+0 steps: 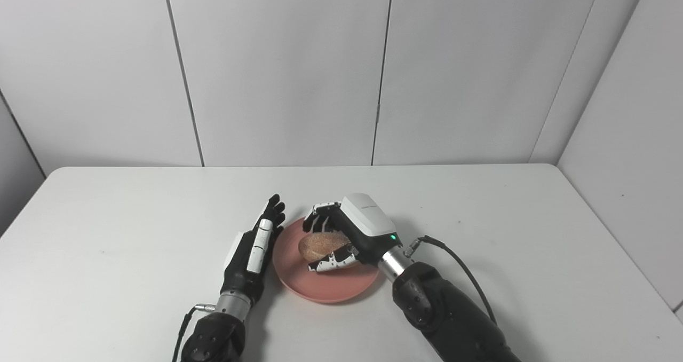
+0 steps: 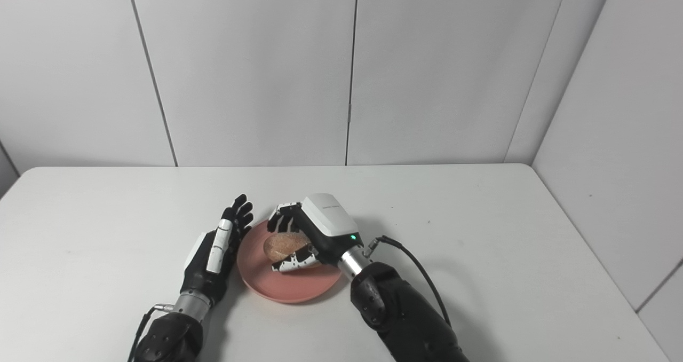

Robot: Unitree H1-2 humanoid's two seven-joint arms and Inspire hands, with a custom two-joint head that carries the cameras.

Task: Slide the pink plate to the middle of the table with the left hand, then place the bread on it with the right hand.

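The pink plate (image 1: pixel 341 288) lies on the white table near the front middle. A brown bread roll (image 1: pixel 322 244) is over the plate's centre, held in my right hand (image 1: pixel 349 233), whose fingers curl around it from behind and whose thumb is under its front. Whether the roll rests on the plate I cannot tell. My left hand (image 1: pixel 255 250) stands on edge against the plate's left rim, fingers straight and pointing away, holding nothing.
The white table (image 1: pixel 480 218) stretches wide to both sides and to the back, ending at grey wall panels. A black cable (image 1: pixel 459 266) loops from my right wrist over the table at the right of the plate.
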